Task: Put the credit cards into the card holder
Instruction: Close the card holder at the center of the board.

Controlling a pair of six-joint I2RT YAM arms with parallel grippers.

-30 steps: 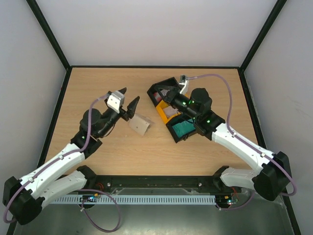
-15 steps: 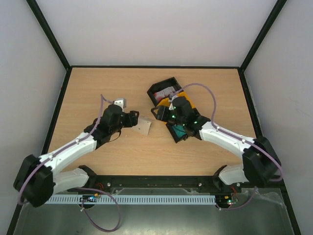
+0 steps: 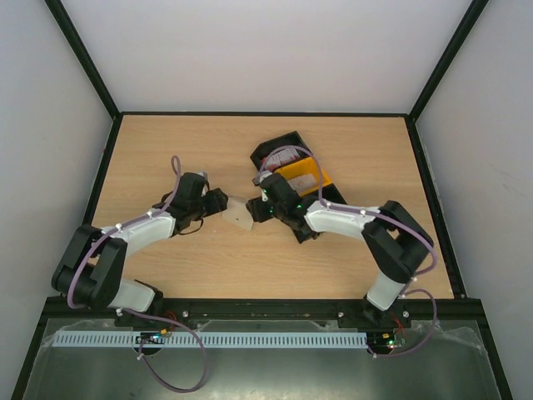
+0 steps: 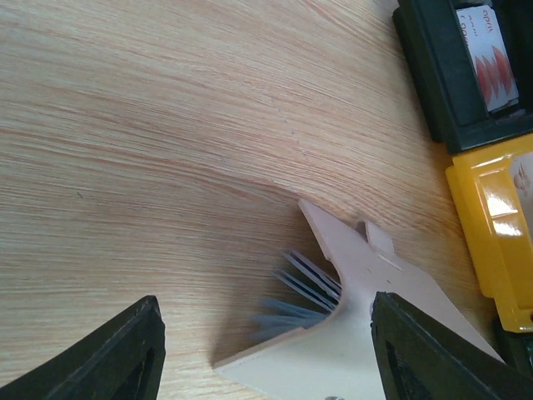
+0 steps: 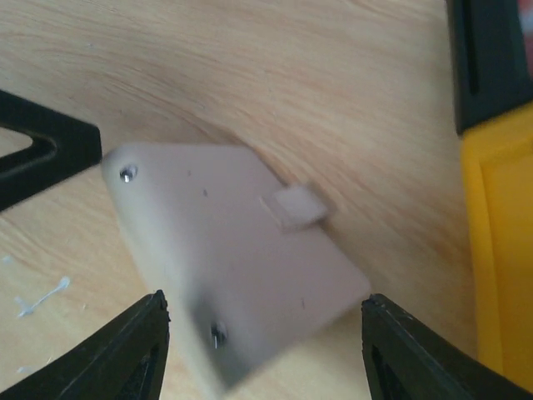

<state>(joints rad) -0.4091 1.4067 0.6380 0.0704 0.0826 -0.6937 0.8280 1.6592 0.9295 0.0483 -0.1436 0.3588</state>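
Observation:
The beige card holder stands half open like a tent on the table, its greyish-blue pockets facing my left wrist camera. My left gripper is open at its left side, with the fold of the card holder between the jaws. My right gripper is open at its right side, its jaws either side of the holder's outer face. A red-and-white credit card lies in the tray's black end compartment. Neither gripper holds a card.
The black-and-yellow three-compartment tray lies just right of the holder, and its yellow wall is close to my right fingers. My right forearm covers its near end. The left gripper's fingertip shows behind the holder in the right wrist view.
Both arms have dropped and reached inward to the card holder. The right gripper left the tray, moved left and went from shut to open. The holder shifted slightly.

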